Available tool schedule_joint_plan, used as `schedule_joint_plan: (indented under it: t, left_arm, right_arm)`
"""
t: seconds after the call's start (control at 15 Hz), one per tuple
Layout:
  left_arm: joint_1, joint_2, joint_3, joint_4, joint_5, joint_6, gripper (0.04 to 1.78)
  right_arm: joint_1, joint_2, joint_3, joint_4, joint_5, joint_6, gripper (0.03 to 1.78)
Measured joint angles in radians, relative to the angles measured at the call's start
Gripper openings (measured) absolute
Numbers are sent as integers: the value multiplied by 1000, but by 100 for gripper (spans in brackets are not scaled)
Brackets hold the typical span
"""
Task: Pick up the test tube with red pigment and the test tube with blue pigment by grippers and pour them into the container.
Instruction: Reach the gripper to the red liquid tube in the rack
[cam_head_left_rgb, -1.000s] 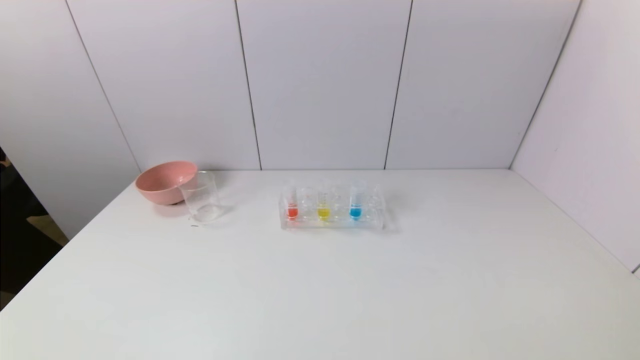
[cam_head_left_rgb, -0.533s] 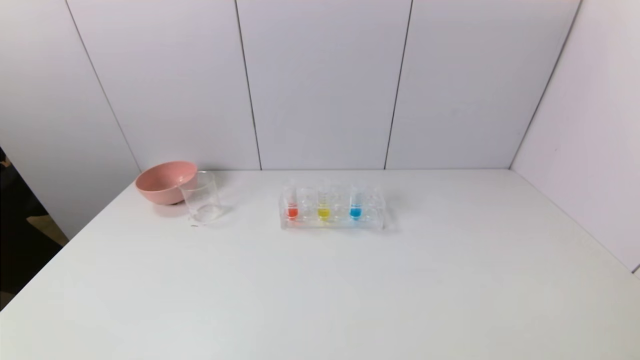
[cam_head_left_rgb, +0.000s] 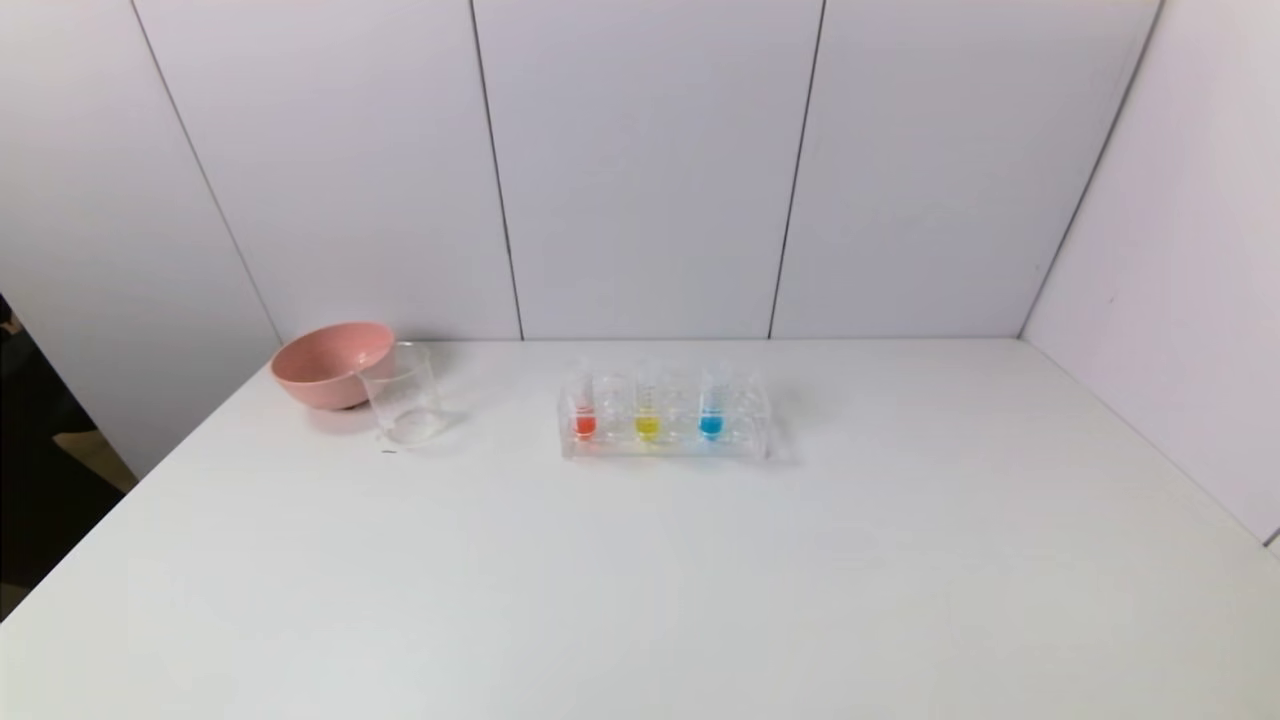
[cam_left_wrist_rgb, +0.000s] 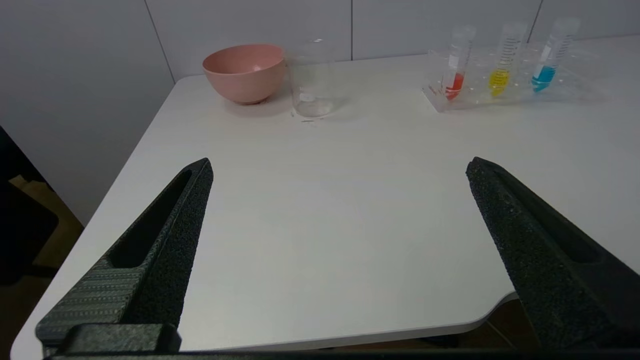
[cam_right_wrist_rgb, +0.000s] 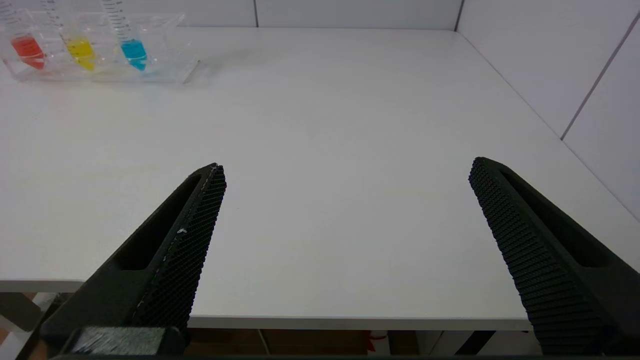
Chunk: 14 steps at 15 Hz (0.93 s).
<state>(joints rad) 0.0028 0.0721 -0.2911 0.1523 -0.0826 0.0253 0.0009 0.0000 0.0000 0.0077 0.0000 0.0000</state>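
Note:
The red-pigment test tube (cam_head_left_rgb: 583, 408) and the blue-pigment test tube (cam_head_left_rgb: 711, 407) stand upright in a clear rack (cam_head_left_rgb: 664, 445) at the table's middle back, a yellow-liquid tube (cam_head_left_rgb: 647, 408) between them. The clear beaker (cam_head_left_rgb: 402, 392) stands left of the rack. Neither gripper shows in the head view. In the left wrist view my left gripper (cam_left_wrist_rgb: 339, 170) is open and empty over the table's near left edge, with beaker (cam_left_wrist_rgb: 312, 80), red tube (cam_left_wrist_rgb: 456, 65) and blue tube (cam_left_wrist_rgb: 549, 57) far ahead. My right gripper (cam_right_wrist_rgb: 346, 172) is open and empty over the near right edge; the blue tube (cam_right_wrist_rgb: 127, 37) and red tube (cam_right_wrist_rgb: 22, 37) are far off.
A pink bowl (cam_head_left_rgb: 332, 364) sits just behind and left of the beaker, touching or nearly touching it. White wall panels close the back and right of the white table (cam_head_left_rgb: 640, 580). The table's left edge drops off to a dark floor.

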Motion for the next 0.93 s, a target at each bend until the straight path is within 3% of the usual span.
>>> schedule_joint_plan:
  t: [0.53, 0.93]
  left_arm:
    - [-1, 288, -248, -24, -79, -16, 177]
    - [-2, 602, -355, -205, -193, -45, 177]
  right_arm:
    - [0, 0, 0, 0, 0, 0, 177]
    - [0, 0, 0, 0, 0, 0, 177]
